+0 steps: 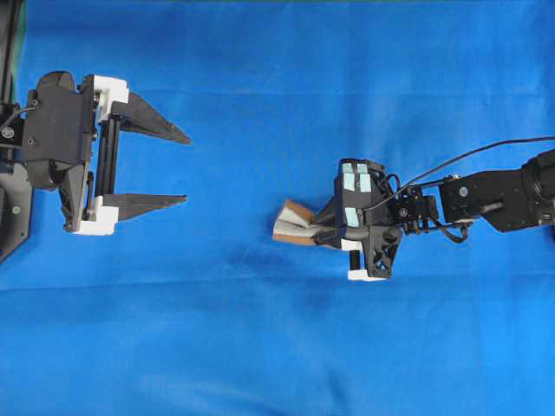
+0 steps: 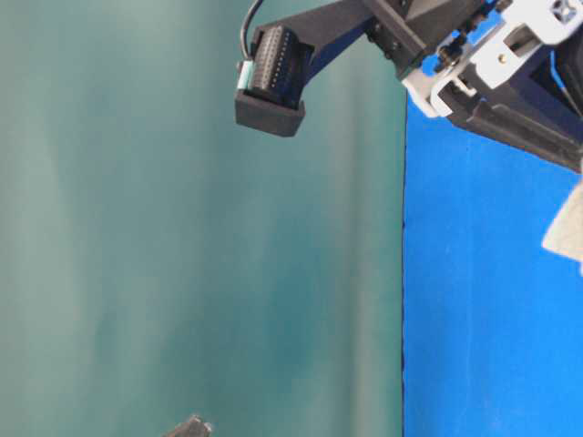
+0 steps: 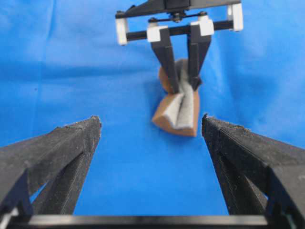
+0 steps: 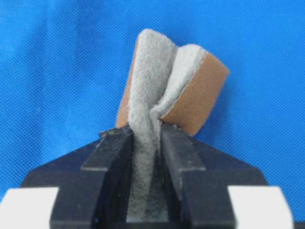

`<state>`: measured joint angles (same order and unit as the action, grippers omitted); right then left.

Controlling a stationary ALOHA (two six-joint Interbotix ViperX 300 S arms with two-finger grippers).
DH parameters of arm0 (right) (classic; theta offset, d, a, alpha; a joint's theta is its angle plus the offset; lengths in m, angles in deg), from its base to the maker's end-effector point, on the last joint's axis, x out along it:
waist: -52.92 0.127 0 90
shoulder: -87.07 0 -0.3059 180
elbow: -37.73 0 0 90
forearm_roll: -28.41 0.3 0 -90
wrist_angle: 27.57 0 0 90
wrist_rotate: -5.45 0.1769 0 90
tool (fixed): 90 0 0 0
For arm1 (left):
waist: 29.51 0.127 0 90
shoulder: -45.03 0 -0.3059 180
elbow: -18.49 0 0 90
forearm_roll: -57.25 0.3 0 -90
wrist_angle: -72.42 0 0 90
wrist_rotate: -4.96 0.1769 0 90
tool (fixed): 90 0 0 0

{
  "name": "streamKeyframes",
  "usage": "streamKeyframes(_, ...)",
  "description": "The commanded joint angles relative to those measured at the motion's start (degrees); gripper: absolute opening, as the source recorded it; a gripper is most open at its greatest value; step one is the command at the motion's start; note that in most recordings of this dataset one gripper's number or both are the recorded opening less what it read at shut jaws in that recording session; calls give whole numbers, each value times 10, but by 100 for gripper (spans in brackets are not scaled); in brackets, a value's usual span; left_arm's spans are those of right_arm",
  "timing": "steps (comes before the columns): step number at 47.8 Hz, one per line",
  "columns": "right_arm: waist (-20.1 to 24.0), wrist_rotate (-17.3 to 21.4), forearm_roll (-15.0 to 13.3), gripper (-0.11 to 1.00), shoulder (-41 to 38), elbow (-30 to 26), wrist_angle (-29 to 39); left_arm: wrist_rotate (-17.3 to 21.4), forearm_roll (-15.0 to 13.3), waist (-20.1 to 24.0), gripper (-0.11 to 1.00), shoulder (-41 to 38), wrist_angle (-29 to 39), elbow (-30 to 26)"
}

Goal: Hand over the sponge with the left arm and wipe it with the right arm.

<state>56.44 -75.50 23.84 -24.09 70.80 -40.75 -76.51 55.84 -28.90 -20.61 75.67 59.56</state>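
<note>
The sponge (image 1: 293, 224) is folded in on itself, grey-white face inside and orange-brown layer outside. My right gripper (image 1: 325, 230), on the arm with teal strips, is shut on it near the middle of the blue cloth. The right wrist view shows the sponge (image 4: 167, 90) squeezed between the two fingers of the right gripper (image 4: 145, 133). My left gripper (image 1: 186, 169) stands open at the far left with nothing in it, well apart from the sponge. From the left wrist view, the sponge (image 3: 177, 112) hangs ahead of the left gripper (image 3: 150, 119), its lower end at the cloth.
A blue cloth (image 1: 260, 347) covers the whole work surface. The right arm's black cable (image 1: 486, 149) loops above its wrist. In the table-level view a green backdrop (image 2: 182, 228) fills the left, and the right arm (image 2: 510, 55) and a corner of the sponge (image 2: 567, 228) show at the right.
</note>
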Motion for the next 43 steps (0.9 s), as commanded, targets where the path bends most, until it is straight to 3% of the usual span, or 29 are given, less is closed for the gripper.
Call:
streamKeyframes(1, -15, -7, -4, 25, 13, -5, 7, 1, -1, -2, 92, 2, -4, -5)
streamKeyframes(17, -180, -62, -54, 25, 18, -14, 21, -2, -1, -2, 92, 2, -5, -6)
streamKeyframes(26, -240, -91, -67, 25, 17, -28, 21, -5, -1, -2, 92, 2, -5, -5)
streamKeyframes(33, -246, -94, -67, 25, 16, -31, 21, -5, -1, -2, 92, 2, -5, -5)
streamKeyframes(43, -207, -83, -63, 25, 17, -22, 28, -5, -1, -2, 92, 2, -5, -5)
